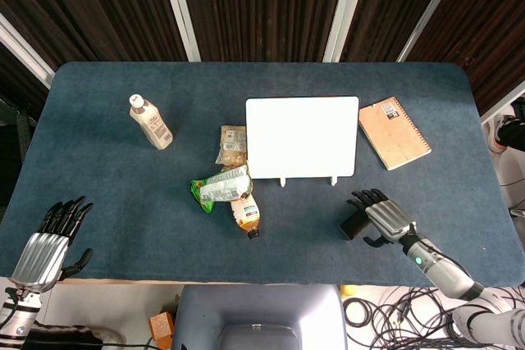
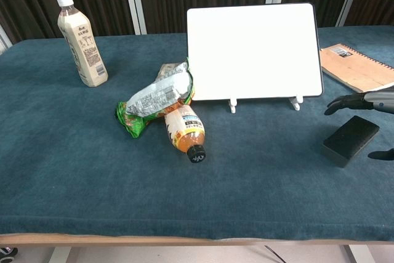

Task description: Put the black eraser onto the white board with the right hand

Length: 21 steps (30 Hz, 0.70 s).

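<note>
The black eraser (image 1: 353,224) (image 2: 350,140) lies flat on the blue table, in front of and right of the white board (image 1: 302,137) (image 2: 253,50). The board leans upright on two small feet. My right hand (image 1: 385,219) (image 2: 369,104) is down around the eraser's right end with its fingers spread. The fingers reach past the far side and the thumb sits on the near side, and I see no grip on the eraser. My left hand (image 1: 51,239) hovers open at the table's front left corner, seen only in the head view.
Left of the board lie a green snack bag (image 1: 220,187) (image 2: 155,98) and an orange drink bottle (image 1: 246,215) (image 2: 183,130) on its side. A cream bottle (image 1: 151,122) (image 2: 81,41) stands at the far left. A brown notebook (image 1: 394,132) (image 2: 357,66) lies right of the board.
</note>
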Tool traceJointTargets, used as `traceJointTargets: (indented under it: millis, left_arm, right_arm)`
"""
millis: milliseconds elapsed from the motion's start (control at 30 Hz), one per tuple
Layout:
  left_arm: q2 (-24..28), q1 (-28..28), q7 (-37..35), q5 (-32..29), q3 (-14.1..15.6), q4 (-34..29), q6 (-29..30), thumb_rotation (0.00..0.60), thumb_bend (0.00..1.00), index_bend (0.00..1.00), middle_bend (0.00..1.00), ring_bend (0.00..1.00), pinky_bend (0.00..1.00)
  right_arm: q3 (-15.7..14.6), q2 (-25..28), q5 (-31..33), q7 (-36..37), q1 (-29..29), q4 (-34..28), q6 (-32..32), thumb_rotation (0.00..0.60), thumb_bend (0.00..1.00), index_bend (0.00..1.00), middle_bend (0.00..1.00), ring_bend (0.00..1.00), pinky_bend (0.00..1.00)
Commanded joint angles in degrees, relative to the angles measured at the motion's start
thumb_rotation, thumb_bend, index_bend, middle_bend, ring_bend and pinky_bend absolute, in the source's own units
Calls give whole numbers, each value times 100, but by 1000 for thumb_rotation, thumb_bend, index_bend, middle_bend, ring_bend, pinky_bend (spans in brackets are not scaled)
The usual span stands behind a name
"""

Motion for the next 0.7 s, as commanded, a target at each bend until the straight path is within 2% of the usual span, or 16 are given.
traceJointTargets:
  millis: [33,233,300,367,567,700]
  left_arm:
    - [4,5,-22,0,0,7,11,600,343,0,0,0,66]
    - [30,17,-87,0,-2,21,41,600,343,0,0,0,66]
    - [31,24,-84,7,0,27,54,600,345,0,0,0,66]
    - [28,24,-76,16,4,29,55,600,344,0,0,0,66]
    - [12,4,-57,19,-2,29,30,600,344,0,0,0,66]
    - [3,-15,-45,9,-3,28,-8,600,344,0,0,0,66]
  right_arm:
    - [-2,-24,38,-45,-9,17,-1,600,217,151,42,0,0]
    - [27,-162,220,-171,-35,155,-16,600,217,204,82,0,0]
    - [26,-225,176,-184,-51,197,49,600,216,251,116,10,15]
    - [28,-282,154,-201,-66,241,100,600,217,330,171,54,60]
    - [76,-414,229,-269,-88,340,162,600,217,488,287,154,148]
    - [60,-449,269,-347,-100,375,149,600,217,537,317,190,199]
